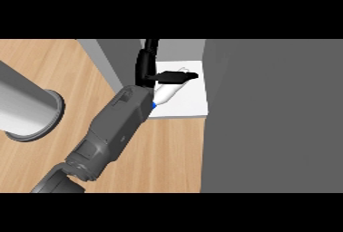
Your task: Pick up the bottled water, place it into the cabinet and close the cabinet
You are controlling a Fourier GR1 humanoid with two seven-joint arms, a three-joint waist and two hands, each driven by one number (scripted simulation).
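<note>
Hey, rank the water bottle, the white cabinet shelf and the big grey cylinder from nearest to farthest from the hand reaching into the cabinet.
1. The water bottle, lying by the open left hand.
2. The white cabinet shelf, right beneath the hand.
3. The grey cylinder, far left on the counter.

no text, label, brand or number can be read, even on the bottled water (166, 93).

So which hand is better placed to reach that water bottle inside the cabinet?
The left hand. Its fingers are open by the bottled water, which lies on the white floor of the cabinet, and its forearm comes in from the lower left. The right hand is not in view.
</note>
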